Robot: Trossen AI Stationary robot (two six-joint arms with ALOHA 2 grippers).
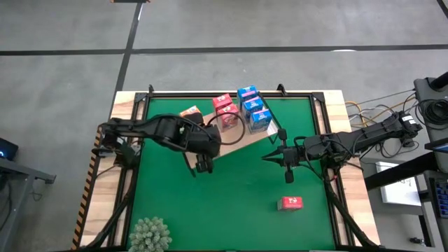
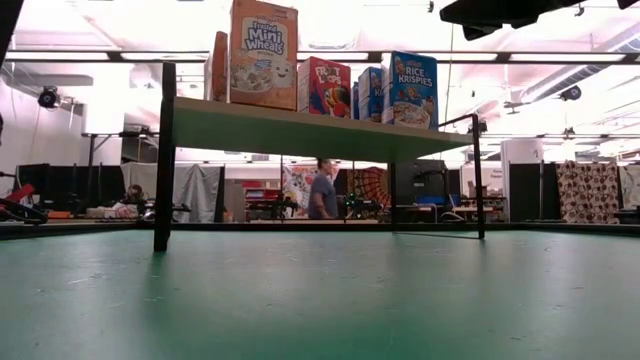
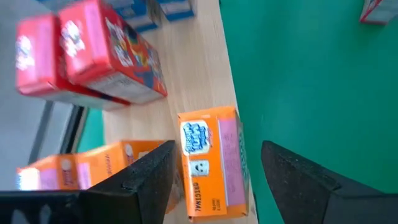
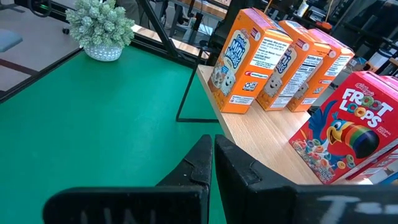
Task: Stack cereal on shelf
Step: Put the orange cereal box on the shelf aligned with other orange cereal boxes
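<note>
**Even overhead light, glare behind, blur at the wrists**

The high view is evenly lit, with soft short shadows beneath the arms on the tabletop (image 1: 231,182). In the low view the bright ceiling and windows beyond wash out to white, leaving the shelf (image 2: 300,128) dark underneath and the near mat soft and unfocused. The left wrist view is smeared: the red boxes (image 3: 93,56) are streaked, but the orange box (image 3: 211,158) between the fingers is fairly sharp. The right wrist view is sharp on the cereal boxes (image 4: 249,59), while the near claw (image 4: 212,165) is dark and blurred.
</note>
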